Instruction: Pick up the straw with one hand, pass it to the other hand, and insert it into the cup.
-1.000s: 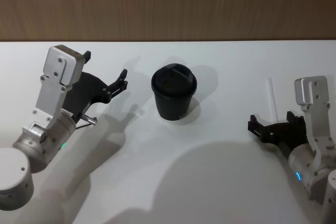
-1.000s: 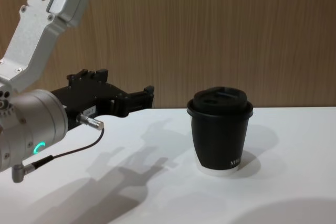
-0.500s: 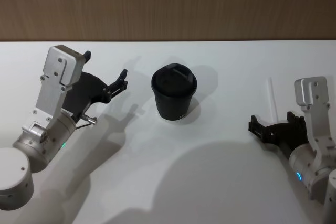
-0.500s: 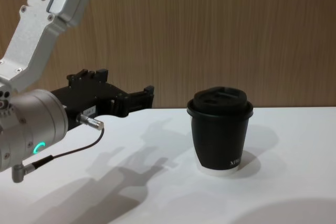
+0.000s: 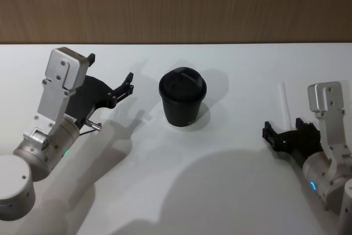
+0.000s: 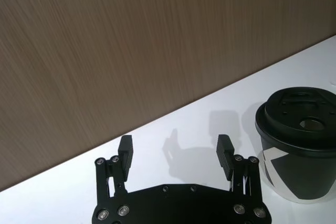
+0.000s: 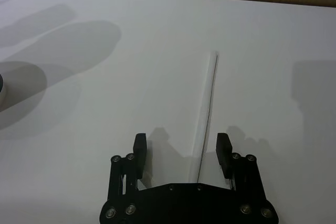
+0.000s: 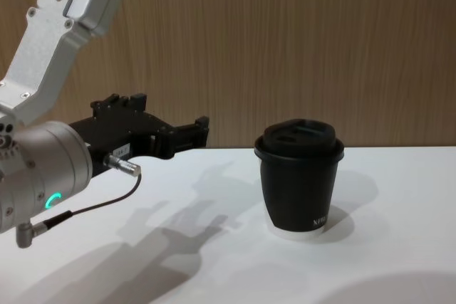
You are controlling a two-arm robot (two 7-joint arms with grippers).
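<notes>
The white straw (image 5: 285, 102) lies flat on the white table at the right; in the right wrist view the straw (image 7: 208, 103) runs in between my open fingers, close to one finger (image 7: 223, 148). My right gripper (image 5: 283, 130) is open over the straw's near end, and I cannot tell if it touches it. The black lidded cup (image 5: 182, 103) stands upright in the middle, cup (image 8: 299, 184). My left gripper (image 5: 110, 69) hovers open and empty left of the cup, left gripper (image 6: 175, 148), with the cup (image 6: 299, 145) off to one side.
A wooden wall (image 5: 176, 4) runs along the table's far edge. The white table (image 5: 220, 191) carries broad arm shadows in front. A thin grey cable (image 8: 85, 208) loops under the left wrist.
My right gripper has closed slightly, staying open around the straw's near end. The left arm, the cup and the straw have not moved.
</notes>
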